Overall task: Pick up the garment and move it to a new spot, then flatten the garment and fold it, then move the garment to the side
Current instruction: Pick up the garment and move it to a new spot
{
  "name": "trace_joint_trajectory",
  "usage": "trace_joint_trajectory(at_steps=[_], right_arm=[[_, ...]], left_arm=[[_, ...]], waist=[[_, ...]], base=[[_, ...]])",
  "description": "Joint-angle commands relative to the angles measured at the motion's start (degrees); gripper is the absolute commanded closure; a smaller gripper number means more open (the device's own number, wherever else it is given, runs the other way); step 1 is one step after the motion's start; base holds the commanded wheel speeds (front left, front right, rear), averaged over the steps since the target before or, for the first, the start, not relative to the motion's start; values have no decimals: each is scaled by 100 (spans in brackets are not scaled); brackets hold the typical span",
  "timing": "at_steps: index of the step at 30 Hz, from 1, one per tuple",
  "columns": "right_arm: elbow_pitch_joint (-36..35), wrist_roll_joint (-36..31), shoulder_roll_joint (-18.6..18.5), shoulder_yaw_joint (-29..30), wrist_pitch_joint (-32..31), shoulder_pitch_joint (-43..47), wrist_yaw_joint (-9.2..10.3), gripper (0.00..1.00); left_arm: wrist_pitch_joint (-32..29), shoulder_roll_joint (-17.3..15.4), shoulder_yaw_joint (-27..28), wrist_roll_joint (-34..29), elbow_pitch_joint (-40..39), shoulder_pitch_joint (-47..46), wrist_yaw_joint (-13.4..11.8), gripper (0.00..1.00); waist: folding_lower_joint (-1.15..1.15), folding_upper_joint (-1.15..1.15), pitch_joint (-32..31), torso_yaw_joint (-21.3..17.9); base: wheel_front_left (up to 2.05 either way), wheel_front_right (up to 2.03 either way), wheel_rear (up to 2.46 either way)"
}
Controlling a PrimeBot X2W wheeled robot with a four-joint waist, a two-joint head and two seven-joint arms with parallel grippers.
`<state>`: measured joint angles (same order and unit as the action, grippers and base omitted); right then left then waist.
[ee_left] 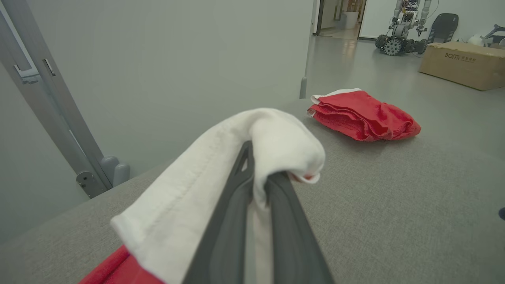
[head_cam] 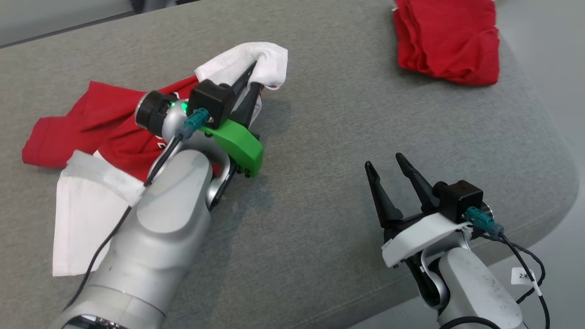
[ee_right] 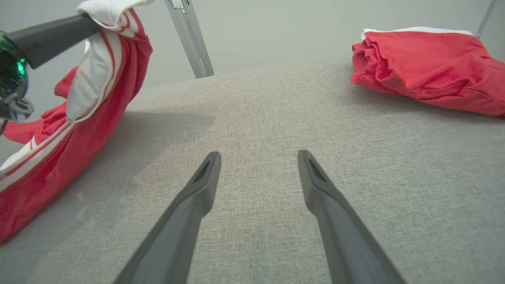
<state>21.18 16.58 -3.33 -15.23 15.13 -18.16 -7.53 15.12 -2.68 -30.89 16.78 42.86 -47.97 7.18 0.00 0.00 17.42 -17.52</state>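
I saw the grey surface [head_cam: 329, 137] carrying the red-and-white garment [head_cam: 105, 119], which trailed back behind my left gripper [head_cam: 250, 89]. That gripper was clamped on its raised white edge. My right gripper [head_cam: 384, 161] hovered well apart, fingers spread, empty.

- left arm [head_cam: 160, 228]: pale forearm stretched forward over garment [head_cam: 105, 123]; wrist [head_cam: 157, 109] above garment's red middle, green light lit on it
- left gripper [head_cam: 254, 78]: long dark fingers pinched together on garment's white edge, cloth draped over tips, pinched part raised clear of rest of garment
- right arm [head_cam: 475, 292]: well right of garment, apart from it
- right gripper [head_cam: 384, 160]: jaws spread wide, nothing between them, fingers pointing forward, leaning slightly toward garment side
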Motion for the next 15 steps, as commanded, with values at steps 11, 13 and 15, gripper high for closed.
trace_joint_trajectory(at_steps=[11, 13, 15], right_arm=[[-29, 202, 39, -2, 1, 17, 8, 0], [-23, 150, 35, 74, 1, 38, 9, 0], [4, 110, 36, 119, 1, 71, 8, 0]], left_arm=[[0, -45, 97, 257, 692, -324, -270, 0], [0, -50, 239, 240, 551, -139, -331, 0], [-1, -111, 415, 184, 362, 152, -402, 0]], waist=[[0, 0, -53, -483], [0, 0, -164, -298], [0, 0, -304, -106]], base=[[0, 0, 0], [0, 0, 0], [0, 0, 0]])
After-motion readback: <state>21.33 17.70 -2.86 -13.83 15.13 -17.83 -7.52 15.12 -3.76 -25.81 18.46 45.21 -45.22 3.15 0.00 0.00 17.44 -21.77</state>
